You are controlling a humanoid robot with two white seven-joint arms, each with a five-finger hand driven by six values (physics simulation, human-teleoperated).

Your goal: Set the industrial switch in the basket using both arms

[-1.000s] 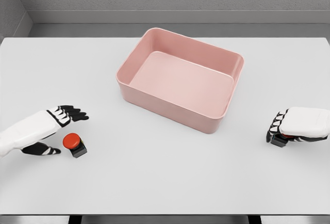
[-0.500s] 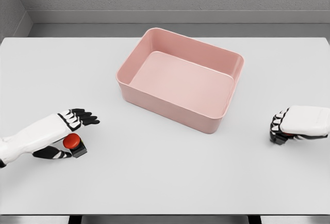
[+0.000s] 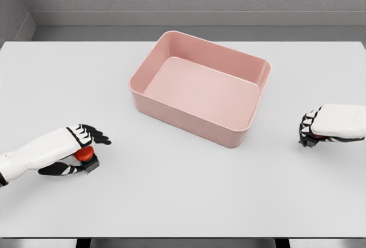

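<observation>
1. Table [image 3: 183,202]: white, flat, fills most of the head view; grey wall and floor strip behind its far edge.
2. Basket [image 3: 189,119]: pink, rectangular, open-topped, rounded corners, turned at an angle; stands on the table just above the middle, towards 12 o'clock. Nothing lies inside it.
3. Industrial switch [image 3: 86,155]: red round button on a dark base, standing on the table at about 8 o'clock from the basket and well apart from it. Only part of the red cap and a corner of the base show under the hand.
4. Left hand [image 3: 77,148]: white arm entering from the lower left edge; black fingers [image 3: 94,134] reach over the far side of the switch, thumb lies on the near side, so the hand brackets the switch. Whether it has closed firmly on it cannot be told.
5. Right hand [image 3: 314,134]: white arm entering from the right edge, at about 4 o'clock from the basket, well apart. Its fingers curl down around a small dark object with a trace of red, mostly hidden; identity cannot be told.
</observation>
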